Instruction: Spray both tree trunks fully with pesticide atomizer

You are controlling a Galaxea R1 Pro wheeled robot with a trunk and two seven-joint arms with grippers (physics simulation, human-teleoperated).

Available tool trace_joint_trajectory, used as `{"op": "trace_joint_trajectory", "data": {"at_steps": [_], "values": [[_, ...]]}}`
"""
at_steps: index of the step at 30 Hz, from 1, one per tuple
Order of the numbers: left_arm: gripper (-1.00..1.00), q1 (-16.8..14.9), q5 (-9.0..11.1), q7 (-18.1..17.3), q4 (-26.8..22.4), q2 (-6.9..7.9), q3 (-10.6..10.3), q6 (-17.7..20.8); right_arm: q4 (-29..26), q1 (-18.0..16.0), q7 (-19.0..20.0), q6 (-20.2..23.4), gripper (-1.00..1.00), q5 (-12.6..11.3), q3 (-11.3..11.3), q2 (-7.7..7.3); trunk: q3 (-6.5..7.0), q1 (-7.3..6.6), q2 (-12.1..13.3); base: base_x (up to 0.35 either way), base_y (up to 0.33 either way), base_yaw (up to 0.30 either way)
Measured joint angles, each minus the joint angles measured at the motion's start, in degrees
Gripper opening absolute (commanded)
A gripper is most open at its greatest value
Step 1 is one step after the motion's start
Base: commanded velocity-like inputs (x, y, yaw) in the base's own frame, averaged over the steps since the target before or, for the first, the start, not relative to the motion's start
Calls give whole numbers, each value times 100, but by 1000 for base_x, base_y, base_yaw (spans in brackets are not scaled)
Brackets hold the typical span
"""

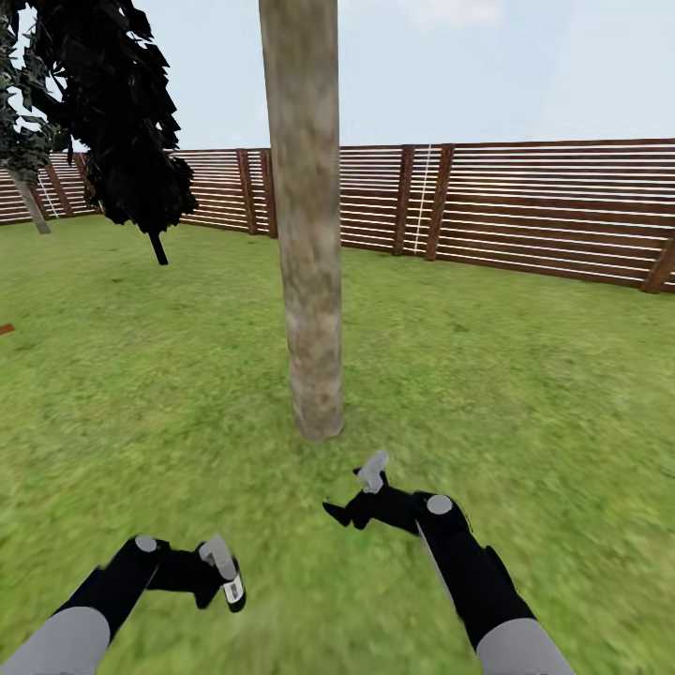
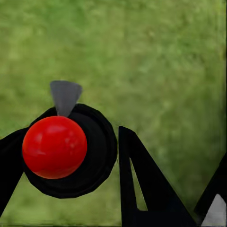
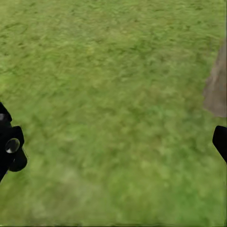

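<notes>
One thick tree trunk rises straight from the grass in the middle of the head view, a smooth round column mottled grey and tan, its base a little wider where it meets the ground. Behind it runs a fence of brown horizontal wooden slats on darker posts, and to the left stands a dark tree with ragged black foliage on a thin stem. The grass is a soft, blurry green with no sharp blades.

The left gripper sits low at the left of the head view, black with a pale grey finger, and it is clamped on the spray bottle, a small dark bottle with a pale label showing at its lower end. In the left wrist view the bottle appears end-on: a glossy red ball top set on a round black body, with a grey wedge-shaped nozzle beside it, pressed between the black fingers.

The right gripper reaches forward toward the trunk base, near it but apart; its fingers are spread with nothing between them. In the right wrist view the trunk's foot shows at the edge over bare grass.
</notes>
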Motion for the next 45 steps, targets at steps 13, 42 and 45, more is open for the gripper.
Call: {"op": "trace_joint_trajectory", "data": {"at_steps": [13, 42, 45], "values": [[-100, -506, -554, -1339, 7, 62, -882, -27, 27, -197, 164, 8, -100, 246, 882, 16, 0, 0, 0, 0, 0, 0], [-100, -771, -637, -1598, 7, -606, -1377, -386, 370, -197, 640, -18, -100, 900, 1623, 61, 0, 0, 0, 0, 0, 0], [-100, -777, -636, -1598, 7, -651, -1379, -396, 370, -197, 640, -25, -100, 900, 1623, 61, 0, 0, 0, 0, 0, 0]]}}
